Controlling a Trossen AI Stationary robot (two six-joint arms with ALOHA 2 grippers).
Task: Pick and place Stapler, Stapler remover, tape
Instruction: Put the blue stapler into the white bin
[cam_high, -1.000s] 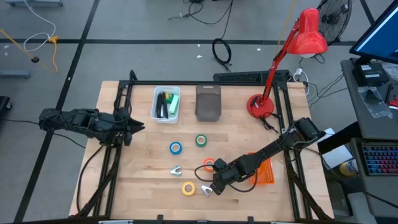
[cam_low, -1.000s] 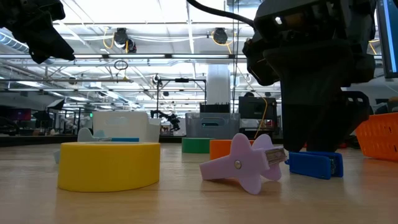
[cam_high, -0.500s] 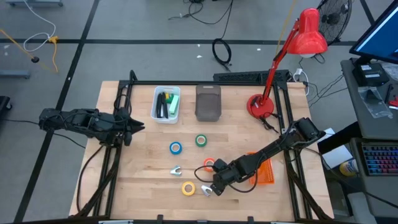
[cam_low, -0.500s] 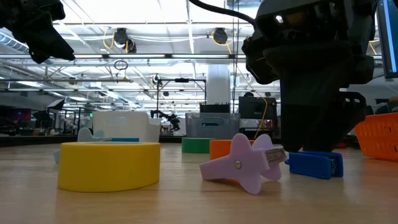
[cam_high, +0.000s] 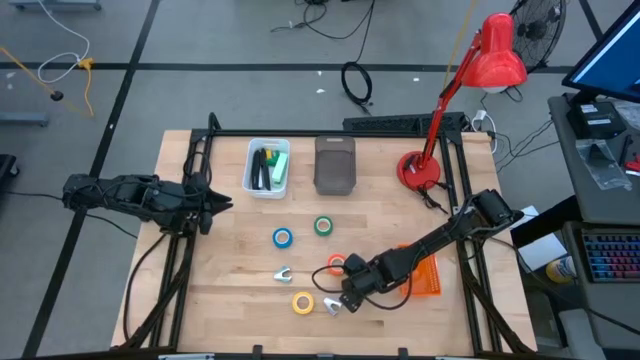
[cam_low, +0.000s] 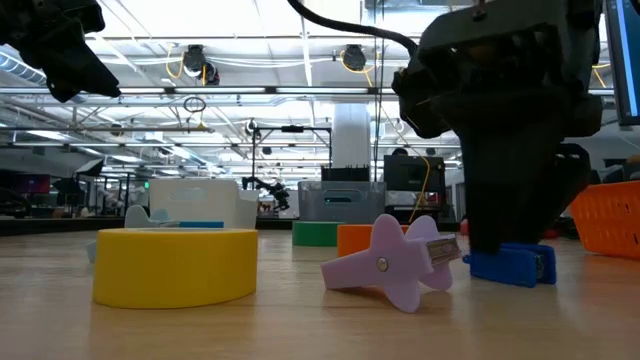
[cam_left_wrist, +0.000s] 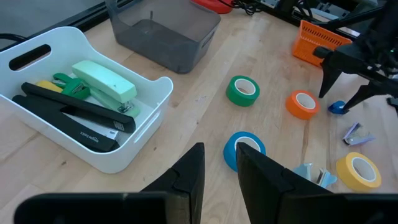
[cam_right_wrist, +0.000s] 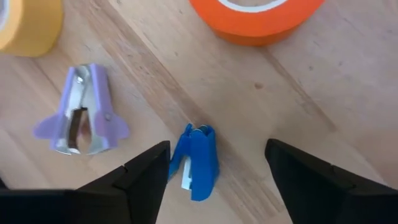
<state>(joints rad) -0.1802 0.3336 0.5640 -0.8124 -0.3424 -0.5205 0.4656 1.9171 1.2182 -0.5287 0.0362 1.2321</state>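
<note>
My right gripper is open and low over the table's near middle. Its fingers stand on either side of a small blue staple remover that lies flat on the wood; whether one finger touches it I cannot tell. A purple staple remover lies close by. The yellow tape, orange tape, blue tape and green tape lie flat on the table. A green stapler and a black one lie in the white bin. My left gripper waits at the left, raised, its fingers a narrow gap apart.
A grey bin stands beside the white one at the far edge. An orange basket sits right of my right arm, and a red lamp base stands at the far right. A pale staple remover lies near the blue tape.
My right gripper has come down onto the blue staple remover and now covers part of it in the low view. It stayed open. The tapes and the purple staple remover have kept their places.
</note>
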